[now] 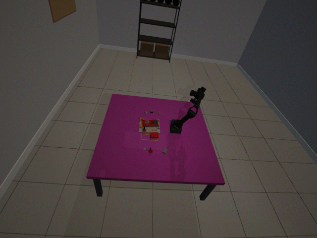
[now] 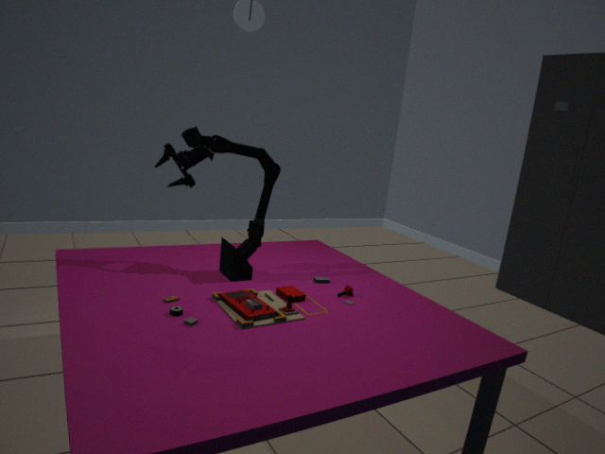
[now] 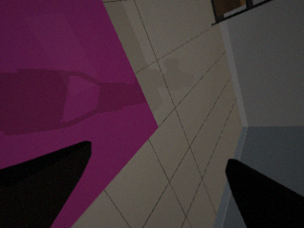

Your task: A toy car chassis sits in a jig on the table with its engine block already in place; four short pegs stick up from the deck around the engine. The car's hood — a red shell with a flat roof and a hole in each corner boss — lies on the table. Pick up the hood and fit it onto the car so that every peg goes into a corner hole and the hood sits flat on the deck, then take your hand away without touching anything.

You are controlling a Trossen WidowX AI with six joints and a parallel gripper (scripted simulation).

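Observation:
The red hood (image 1: 153, 135) (image 2: 290, 293) lies flat on the magenta table (image 1: 123, 158) (image 2: 195, 381) (image 3: 47, 38), just beside the jig (image 1: 149, 130) (image 2: 293, 316). The red chassis (image 1: 149, 122) (image 2: 247, 298) sits in the jig with a grey engine block on its deck; the pegs are too small to make out. My gripper (image 1: 198, 91) (image 2: 168, 171) (image 3: 159, 156) is open and empty. It is raised high above the table's back corner, far from the hood, and points out past the table edge toward the floor. The wrist view shows only my fingers, table, floor, wall and a bottom corner of the shelf.
The arm's base (image 1: 176, 126) (image 2: 235, 264) stands by the jig. An orange outlined rectangle (image 1: 141, 137) (image 2: 318, 307) is marked beside the hood. Small loose parts (image 1: 151, 111) (image 2: 177, 310) lie on one side of the jig, others (image 1: 150, 150) (image 2: 347, 291) on the opposite side. A shelf (image 1: 157, 28) stands at the wall.

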